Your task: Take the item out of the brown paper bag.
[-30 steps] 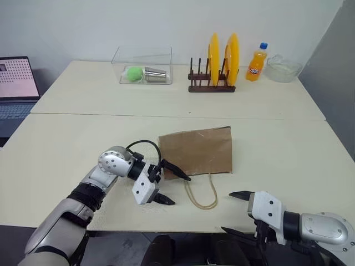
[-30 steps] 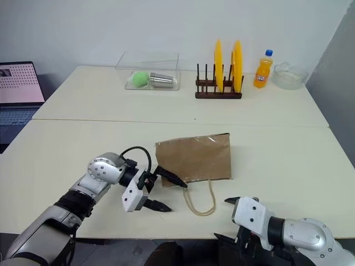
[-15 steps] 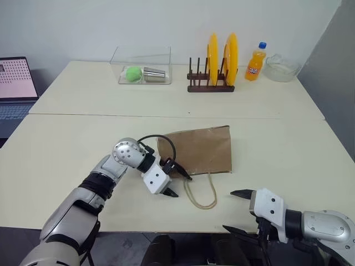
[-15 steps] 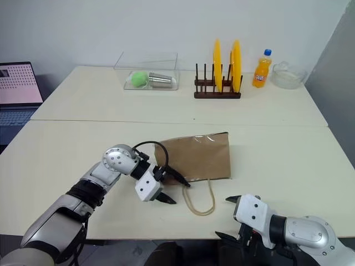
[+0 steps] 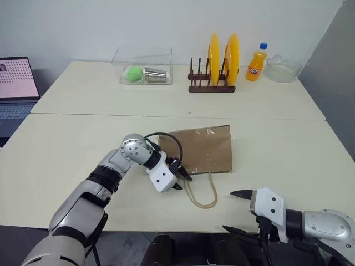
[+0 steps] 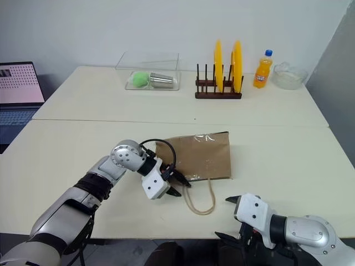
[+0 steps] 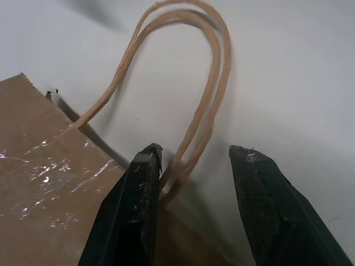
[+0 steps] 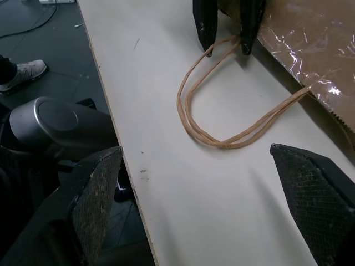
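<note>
Two cord handles (image 7: 199, 94) lie flat on the table (image 5: 83, 144) at the open, near edge of the brown paper bag (image 5: 205, 149), which sits at centre frame in the head views. The left gripper (image 5: 178, 176) is at the lower left corner of the bag, where the handles join the paper. In the left wrist view its fingers (image 7: 133, 216) stand partly apart, straddling the cord roots, with one finger touching or nearly touching the cords; nothing is clamped yet. The right gripper (image 5: 236, 210) hovers at the lower right of the head views, off the near table edge, fingers wide apart and empty. The item cannot be seen; it is presumably inside the bag.

Judged step: secure the bag mouth so that it can be opened.

1. Close the left fingers on both cords together, or on the paper lip, not on one cord alone; a single cord will slip or twist.
2. Confirm the grip before lifting. The cords are thin and can escape between the fingers.
3. Lift gently. The bag is light and will slide or fold rather than open if pulled sideways.
4. Bring the right gripper to the mouth only once the lip is raised.
5. Keep the bag away from the table edge, which is near.
</note>
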`<action>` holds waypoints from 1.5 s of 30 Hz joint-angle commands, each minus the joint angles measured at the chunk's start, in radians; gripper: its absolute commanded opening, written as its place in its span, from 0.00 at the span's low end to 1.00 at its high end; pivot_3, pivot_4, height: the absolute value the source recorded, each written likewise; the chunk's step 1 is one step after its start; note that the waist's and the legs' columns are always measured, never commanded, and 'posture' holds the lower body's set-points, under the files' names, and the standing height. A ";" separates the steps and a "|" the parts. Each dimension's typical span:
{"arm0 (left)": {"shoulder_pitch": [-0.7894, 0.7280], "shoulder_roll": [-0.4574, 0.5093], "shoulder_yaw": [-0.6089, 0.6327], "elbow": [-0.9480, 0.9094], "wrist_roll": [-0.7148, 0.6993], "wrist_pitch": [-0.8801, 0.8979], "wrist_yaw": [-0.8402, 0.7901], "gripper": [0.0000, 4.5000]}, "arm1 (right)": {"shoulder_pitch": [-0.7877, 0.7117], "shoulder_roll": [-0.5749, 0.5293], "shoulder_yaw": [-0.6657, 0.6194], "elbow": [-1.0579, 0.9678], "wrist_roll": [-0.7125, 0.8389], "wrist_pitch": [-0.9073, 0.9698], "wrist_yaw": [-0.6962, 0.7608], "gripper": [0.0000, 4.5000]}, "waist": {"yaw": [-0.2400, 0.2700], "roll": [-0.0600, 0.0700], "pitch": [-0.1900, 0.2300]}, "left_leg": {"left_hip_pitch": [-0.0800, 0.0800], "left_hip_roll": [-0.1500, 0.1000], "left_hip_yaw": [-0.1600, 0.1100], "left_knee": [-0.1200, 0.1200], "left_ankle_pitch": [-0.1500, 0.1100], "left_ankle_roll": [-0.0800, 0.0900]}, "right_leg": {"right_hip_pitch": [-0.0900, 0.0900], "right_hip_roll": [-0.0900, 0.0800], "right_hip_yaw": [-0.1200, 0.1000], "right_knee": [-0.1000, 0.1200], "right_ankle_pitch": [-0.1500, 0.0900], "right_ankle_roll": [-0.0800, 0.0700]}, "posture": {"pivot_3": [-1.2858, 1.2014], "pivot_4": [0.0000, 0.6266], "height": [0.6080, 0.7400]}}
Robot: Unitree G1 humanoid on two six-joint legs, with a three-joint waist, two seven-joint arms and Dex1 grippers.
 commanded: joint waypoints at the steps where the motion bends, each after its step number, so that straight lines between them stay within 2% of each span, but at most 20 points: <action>1: -0.003 0.003 -0.018 0.006 0.031 0.002 0.013 0.45 | 0.000 -0.008 -0.027 -0.069 0.010 -0.004 -0.002 1.00 | 0.000 0.000 0.000 | 0.000 0.000 0.000 0.000 0.000 0.000 | 0.000 0.000 0.000 0.000 0.000 0.000 | 0.52 0.24 1.00; 16: 0.023 0.067 -0.030 -0.096 -0.056 0.125 -0.099 0.45 | 0.007 -0.008 -0.037 -0.069 0.023 -0.003 0.001 1.00 | -0.005 0.000 -0.001 | 0.001 0.001 0.000 0.000 0.000 0.000 | 0.000 0.001 0.000 0.000 0.000 0.000 | 0.52 0.24 1.00; 34: 0.039 0.064 -0.023 -0.138 -0.061 0.125 -0.093 0.45 | -0.016 -0.001 -0.078 -0.090 0.133 -0.027 0.011 1.00 | -0.004 0.000 -0.001 | 0.000 0.000 0.000 0.000 0.000 0.000 | 0.000 0.001 0.001 0.000 0.000 0.000 | 0.52 0.24 1.00; 45: 0.031 0.090 -0.017 -0.130 -0.042 0.121 -0.094 0.45 | -0.016 -0.011 -0.081 -0.084 0.131 -0.028 0.013 1.00 | -0.004 0.000 -0.001 | 0.000 0.000 0.000 0.000 0.000 0.000 | 0.000 0.001 0.000 0.000 0.000 0.000 | 0.52 0.24 1.00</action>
